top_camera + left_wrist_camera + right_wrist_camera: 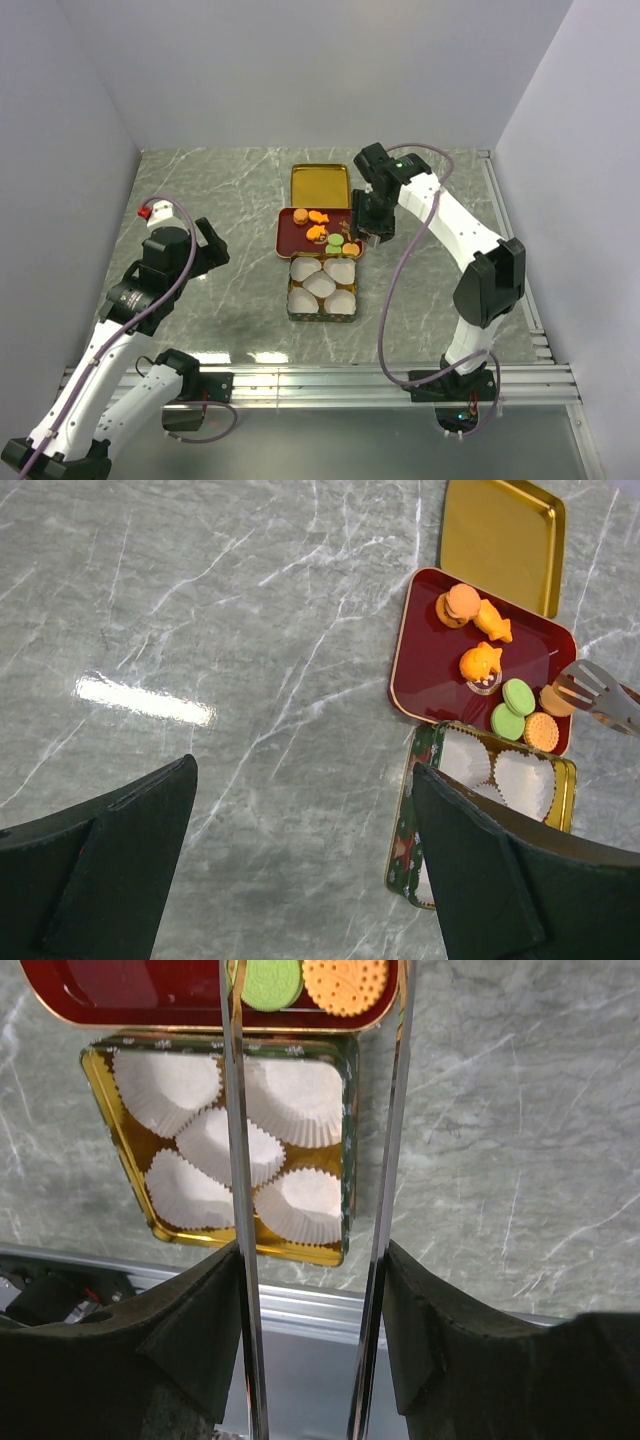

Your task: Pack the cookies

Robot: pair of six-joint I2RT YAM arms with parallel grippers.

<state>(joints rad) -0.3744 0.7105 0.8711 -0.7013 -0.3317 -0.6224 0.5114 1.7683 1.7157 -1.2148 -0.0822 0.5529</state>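
Pale, plain walls (pixel 300 70) enclose a grey marble-pattern table (pixel 230 190). The right arm (pixel 455 225) reaches over the middle of the table. The left arm (pixel 130 300) sits on its own side, well apart from the tongs.

Left gripper (pixel 305 770): fingers spread wide, nothing between them.

Right gripper (pixel 312 1260): clamped on a pair of metal tongs (pixel 238 1160), with one dark finger pressed against the outside of each blade.

Tongs: the blades stand apart along their whole visible length. In the right wrist view the tips run out of frame, so I cannot tell whether they pinch anything.

A gold lid (pixel 320 183) lies flat on the table beyond the tong tips. A dark red tray (pixel 430 660) lies under the tips. An open tin (pixel 345 1150) sits beneath the tong blades on the gripper side, edge to edge with the tray. It holds five white paper cups (pixel 215 1145).

Cookies (pixel 480 663): all are on the red tray.
- An orange round (pixel 553 700) lies just beside one slotted tong tip, at the tray corner next to the tin.
- Two green rounds (pixel 517 696) and a dotted orange biscuit (pixel 542 731) lie near that tip.
- An orange fish shape (pixel 493 622) and stacked orange rounds (pixel 461 604) lie farther from the tips, toward the lid.
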